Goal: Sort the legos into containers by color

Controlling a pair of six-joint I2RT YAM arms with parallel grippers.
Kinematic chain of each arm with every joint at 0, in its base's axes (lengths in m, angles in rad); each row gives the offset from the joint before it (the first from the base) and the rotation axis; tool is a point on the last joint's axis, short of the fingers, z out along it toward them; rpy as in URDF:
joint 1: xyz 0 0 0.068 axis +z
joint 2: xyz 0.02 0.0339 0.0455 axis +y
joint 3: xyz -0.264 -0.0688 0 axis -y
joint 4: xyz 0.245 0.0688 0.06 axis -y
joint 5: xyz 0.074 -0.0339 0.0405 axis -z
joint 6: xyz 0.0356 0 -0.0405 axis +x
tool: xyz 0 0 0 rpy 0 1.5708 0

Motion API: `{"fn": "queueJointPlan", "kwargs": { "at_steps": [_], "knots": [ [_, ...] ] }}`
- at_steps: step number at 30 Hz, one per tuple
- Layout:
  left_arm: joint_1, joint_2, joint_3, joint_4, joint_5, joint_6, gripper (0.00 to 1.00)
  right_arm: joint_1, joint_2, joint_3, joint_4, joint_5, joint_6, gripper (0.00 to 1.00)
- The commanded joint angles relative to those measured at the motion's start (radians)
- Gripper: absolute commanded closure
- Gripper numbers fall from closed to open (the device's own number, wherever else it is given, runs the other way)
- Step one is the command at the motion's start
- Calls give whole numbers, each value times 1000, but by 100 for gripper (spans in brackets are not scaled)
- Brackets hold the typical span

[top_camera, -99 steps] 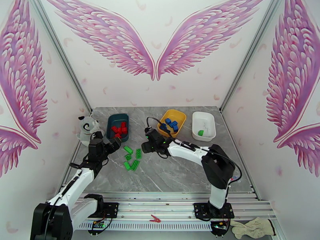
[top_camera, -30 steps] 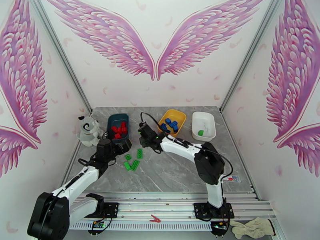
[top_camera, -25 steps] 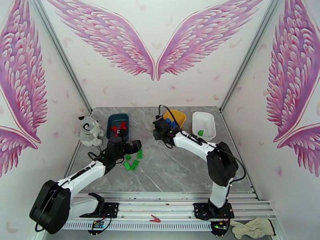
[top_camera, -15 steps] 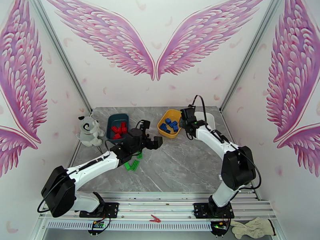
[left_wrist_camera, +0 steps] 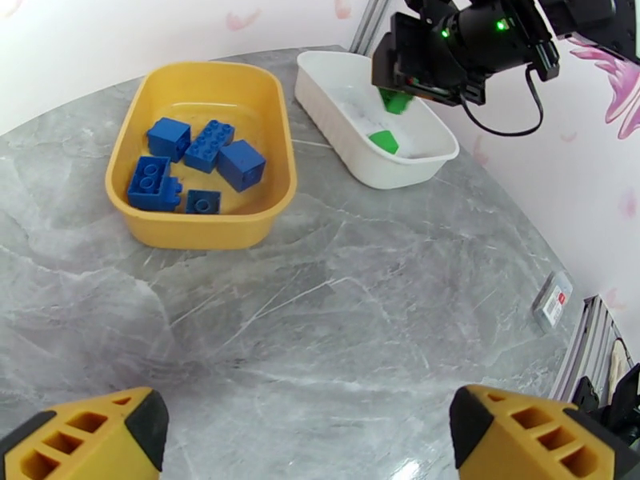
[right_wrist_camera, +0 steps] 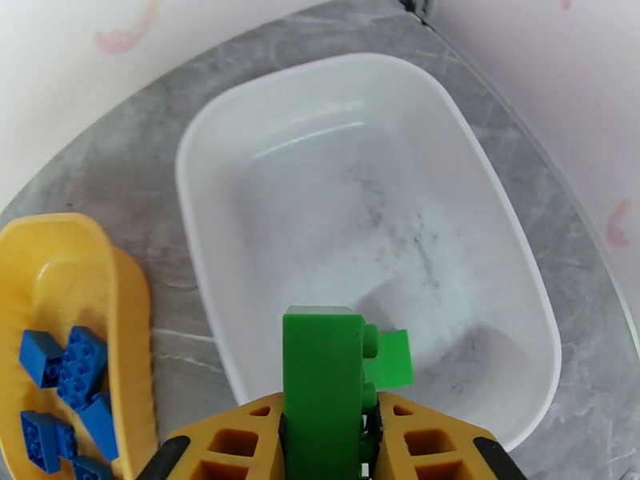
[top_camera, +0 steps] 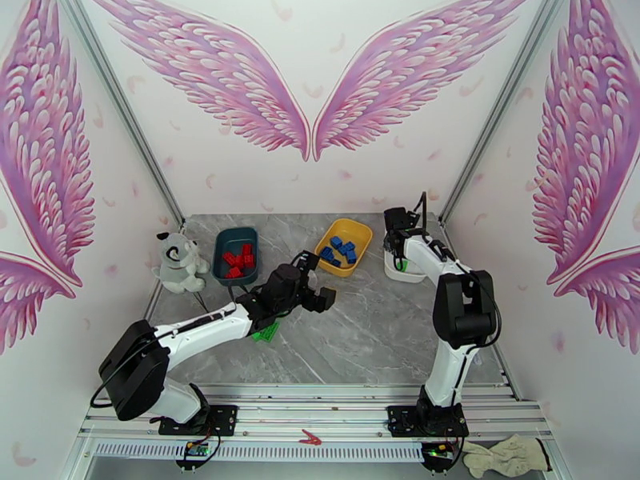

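My right gripper (right_wrist_camera: 328,442) hangs over the white tray (right_wrist_camera: 240,146), shut on a green lego (right_wrist_camera: 322,378) that stands upright between its fingers. A second green lego (right_wrist_camera: 394,358) lies in that tray below it. The left wrist view shows the same right gripper (left_wrist_camera: 392,94) above the white tray (left_wrist_camera: 336,146). Blue legos (left_wrist_camera: 196,166) lie in the yellow tray (left_wrist_camera: 276,194). Red legos (top_camera: 236,260) fill the teal tray (top_camera: 226,234). My left gripper (top_camera: 318,280) is open above the bare table centre. A green lego (top_camera: 264,333) peeks out under that arm.
A grey-white plush dog (top_camera: 179,262) sits at the table's left edge beside the teal tray. A small label (left_wrist_camera: 554,299) lies on the marble near the right edge. Frame posts stand at the back corners.
The right arm swung from the green pile at the centre to the white tray, carrying a green lego. The left arm stretched rightward over the pile toward the table centre.
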Motion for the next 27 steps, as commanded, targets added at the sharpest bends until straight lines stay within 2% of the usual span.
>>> {"fn": "queueJointPlan", "kwargs": {
  "at_steps": [1,4,12,20,27],
  "knots": [
    [60,-98,-38,-16,-22,-25,1,3,-9,26,-21,-20,3,43],
    [133,-153,-83,-9,-26,-64,1,10,-58,-20,19,-49,4,31],
    [356,-194,-193,22,-7,-193,1,145,-203,-163,149,-114,-11,24],
    [492,-186,-254,50,35,-278,1,423,-193,-254,232,-120,-36,21],
    [538,-223,-277,37,5,-289,1,651,-95,-238,258,-157,-17,27]
  ]
}}
